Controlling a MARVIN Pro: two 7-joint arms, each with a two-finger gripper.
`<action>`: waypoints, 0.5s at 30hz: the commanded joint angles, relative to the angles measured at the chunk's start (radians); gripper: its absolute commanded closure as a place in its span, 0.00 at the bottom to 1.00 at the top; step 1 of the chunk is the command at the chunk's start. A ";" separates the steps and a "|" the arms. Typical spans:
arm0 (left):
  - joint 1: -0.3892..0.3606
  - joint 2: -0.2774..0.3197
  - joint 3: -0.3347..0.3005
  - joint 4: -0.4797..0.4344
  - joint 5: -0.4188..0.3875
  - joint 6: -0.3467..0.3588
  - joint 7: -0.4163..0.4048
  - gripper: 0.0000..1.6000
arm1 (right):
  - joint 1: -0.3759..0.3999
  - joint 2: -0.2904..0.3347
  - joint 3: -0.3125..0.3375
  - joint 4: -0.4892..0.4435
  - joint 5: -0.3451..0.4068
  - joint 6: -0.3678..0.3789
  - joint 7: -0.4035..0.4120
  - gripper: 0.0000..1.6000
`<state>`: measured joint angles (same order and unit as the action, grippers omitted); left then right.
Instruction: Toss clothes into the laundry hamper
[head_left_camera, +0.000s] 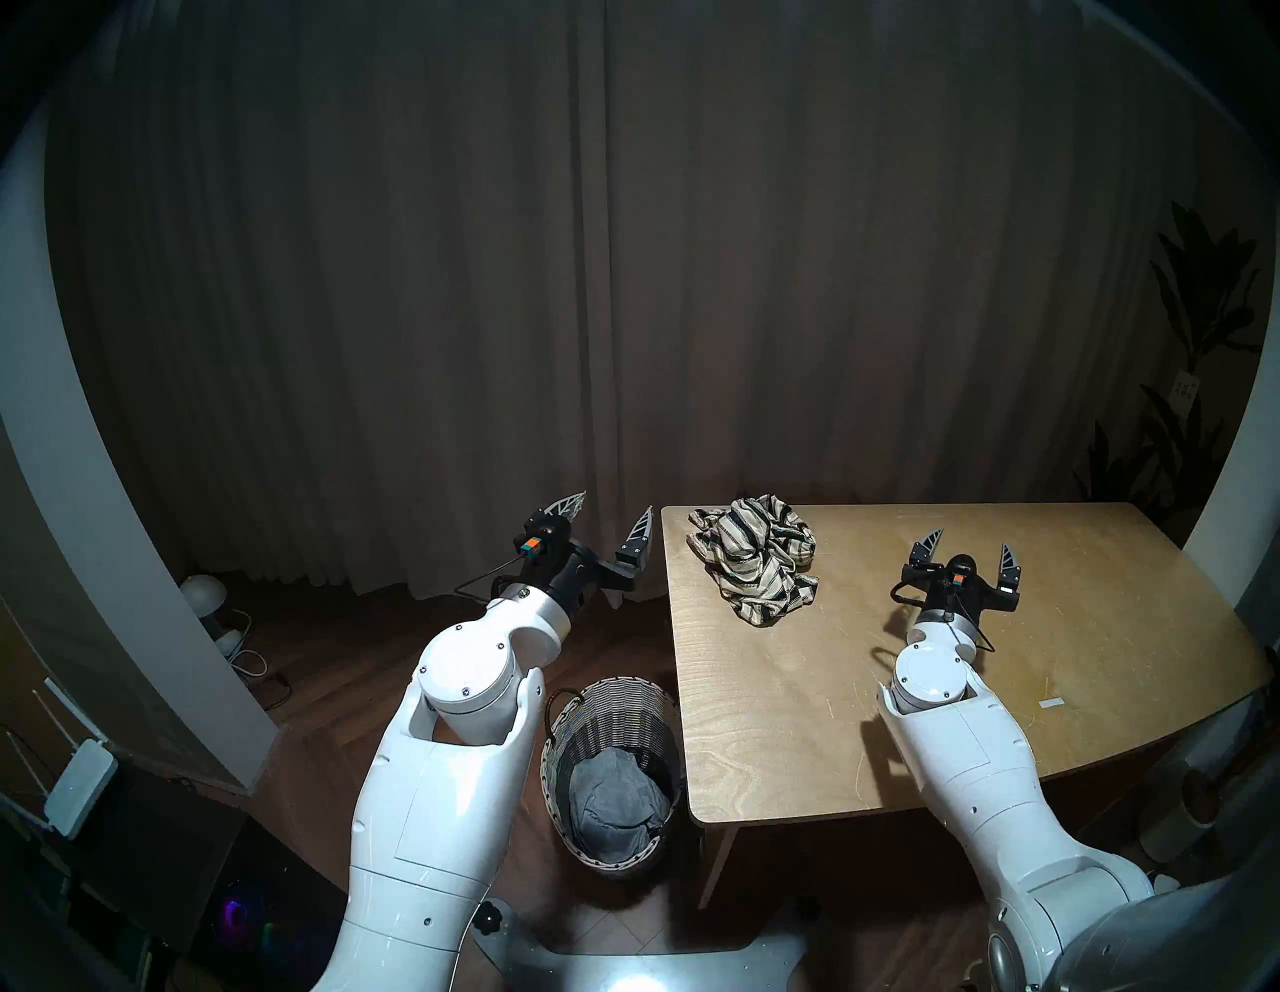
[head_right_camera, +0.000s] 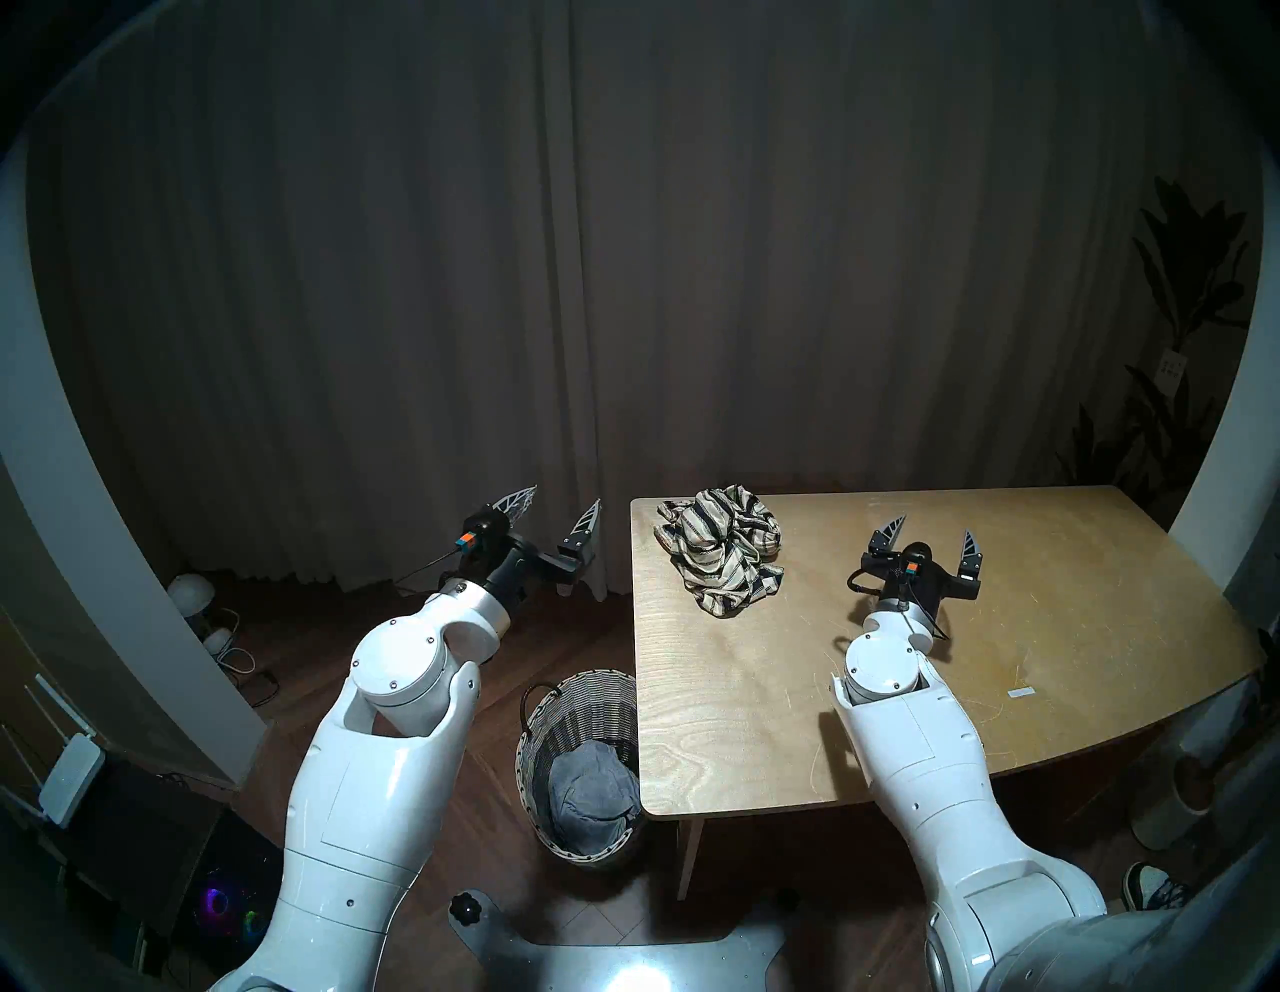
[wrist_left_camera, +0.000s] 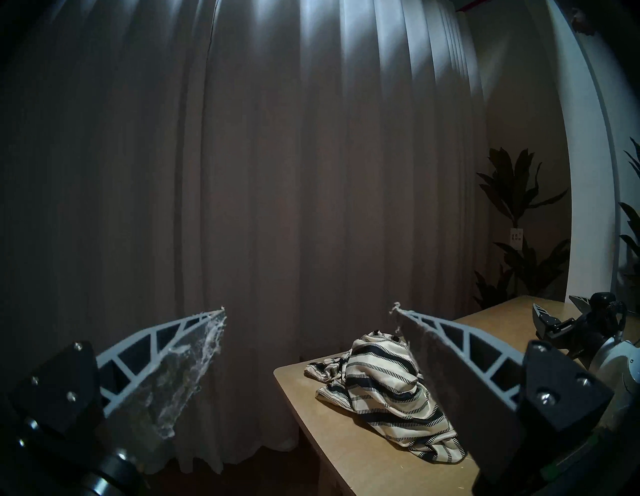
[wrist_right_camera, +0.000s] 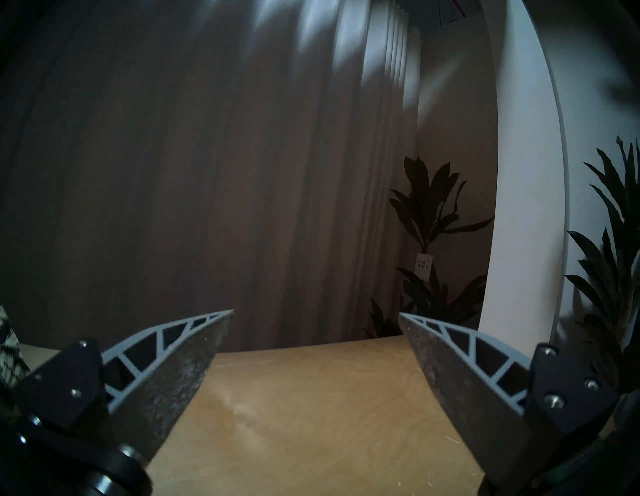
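Observation:
The cream garment with dark stripes (head_left_camera: 758, 558) (head_right_camera: 724, 558) (wrist_left_camera: 384, 391) lies crumpled on the far left part of the wooden table (head_left_camera: 991, 658). The woven hamper (head_left_camera: 589, 713) (head_right_camera: 554, 713) stands on the floor at the table's near left corner, with the grey garment (head_left_camera: 616, 803) (head_right_camera: 589, 790) inside. The black garment is hidden. My left gripper (head_left_camera: 613, 516) (head_right_camera: 557, 509) (wrist_left_camera: 308, 311) is open and empty, in the air left of the table, beyond the hamper. My right gripper (head_left_camera: 970, 540) (head_right_camera: 935, 526) (wrist_right_camera: 315, 315) is open and empty above the table, right of the striped garment.
Heavy curtains (head_left_camera: 623, 277) hang behind the table. Potted plants (head_left_camera: 1191, 346) (wrist_right_camera: 429, 235) stand at the back right, one bearing a small white printed card (wrist_right_camera: 423, 271). A small lamp and cables (head_left_camera: 208, 603) lie on the floor at the left. A white router (head_left_camera: 76, 783) sits on a dark cabinet.

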<state>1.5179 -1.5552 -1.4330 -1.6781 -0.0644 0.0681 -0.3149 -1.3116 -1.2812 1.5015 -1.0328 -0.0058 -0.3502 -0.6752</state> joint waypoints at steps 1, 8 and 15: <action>-0.116 -0.030 0.028 0.039 0.022 0.024 0.007 0.00 | -0.036 0.022 0.012 -0.003 0.001 -0.003 0.000 0.00; -0.170 -0.054 0.060 0.099 0.044 0.053 0.011 0.00 | -0.061 0.031 0.018 0.005 0.009 -0.005 -0.002 0.00; -0.231 -0.082 0.084 0.150 0.065 0.083 0.023 0.00 | -0.088 0.041 0.024 0.010 0.014 -0.008 -0.003 0.00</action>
<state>1.3855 -1.5990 -1.3658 -1.5324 -0.0106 0.1439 -0.2978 -1.3845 -1.2568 1.5209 -1.0115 0.0116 -0.3517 -0.6817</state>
